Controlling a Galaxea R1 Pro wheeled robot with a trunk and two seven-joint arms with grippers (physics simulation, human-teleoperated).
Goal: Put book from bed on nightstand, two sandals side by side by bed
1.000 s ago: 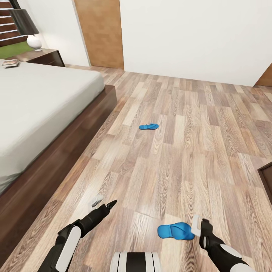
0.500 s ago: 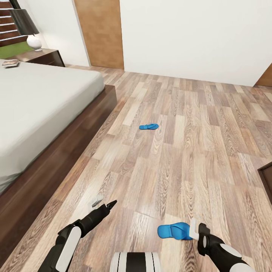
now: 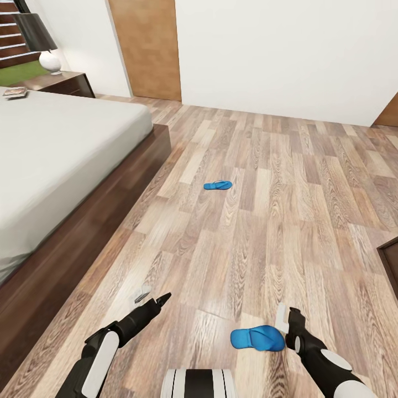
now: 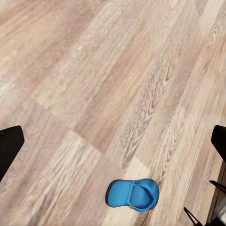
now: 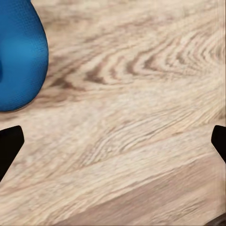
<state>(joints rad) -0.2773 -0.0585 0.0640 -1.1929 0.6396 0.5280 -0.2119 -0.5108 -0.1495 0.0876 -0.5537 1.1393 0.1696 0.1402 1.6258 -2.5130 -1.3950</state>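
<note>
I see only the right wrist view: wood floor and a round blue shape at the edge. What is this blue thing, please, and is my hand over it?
Observer: It is a bright blue flat sandal, lying on the brown wood-plank floor. The right hand is open beside one end of it, on the robot's right, not over it.
Operator: Where is the other sandal?
Observer: The second blue sandal lies farther ahead on the floor, apart from the dark-framed bed.
Operator: And the book?
Observer: A small thin book lies on the bed's far corner, near the dark brown nightstand.
</note>
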